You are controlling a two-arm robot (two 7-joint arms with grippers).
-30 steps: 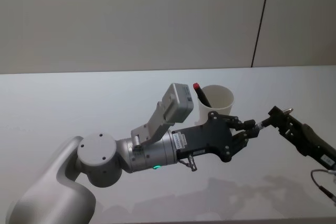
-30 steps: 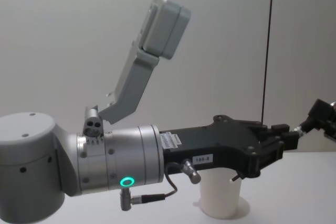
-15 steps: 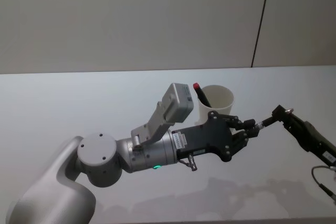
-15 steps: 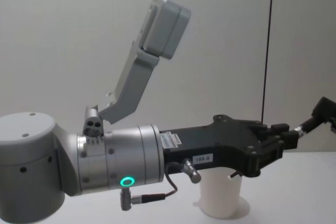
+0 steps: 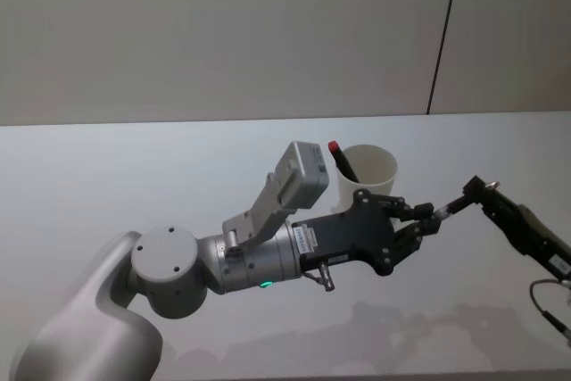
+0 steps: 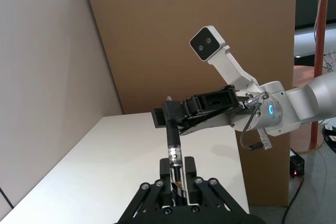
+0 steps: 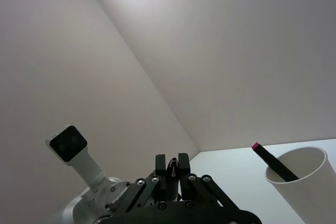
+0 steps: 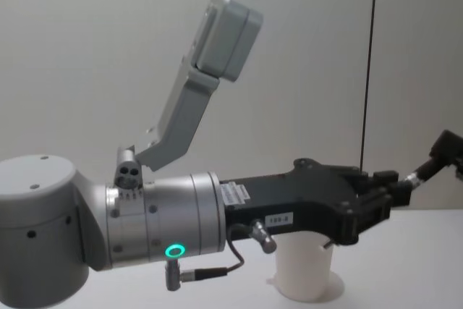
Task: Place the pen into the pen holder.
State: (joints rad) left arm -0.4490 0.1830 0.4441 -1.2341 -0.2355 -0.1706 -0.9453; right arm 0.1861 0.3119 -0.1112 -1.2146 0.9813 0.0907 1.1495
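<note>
**Pen is hanging between both grippers, not in the cup yet**

Starting closest to the robot: the left arm is reaching out across the table (image 5: pixel 134 167), and the left gripper (image 5: pixel 426 218) is sitting low over it with its fingers pinched narrow on one end of the pen (image 5: pixel 451 205). The left wrist view is showing that well, with the barrel running straight out from between the fingers.

Next out, the right gripper (image 5: pixel 475 188) is meeting the pen's far end. Its fingers are sitting close around the tip in the right wrist view, so I'm reading that as a grip too, though less surely.

What's been changing: the left gripper hasn't been budging, while the right one has been easing back and up a touch, and a bit more barrel is showing between the two. To me that's looking like a hand-over in progress, but I can't tell which way it's going.

Just behind the left gripper, the cup (image 5: pixel 370 171) is standing upright with a red-capped pen (image 5: pixel 343 162) already leaning inside. Whoever ends up with the pen is still going to have to lift it over that rim.
</note>
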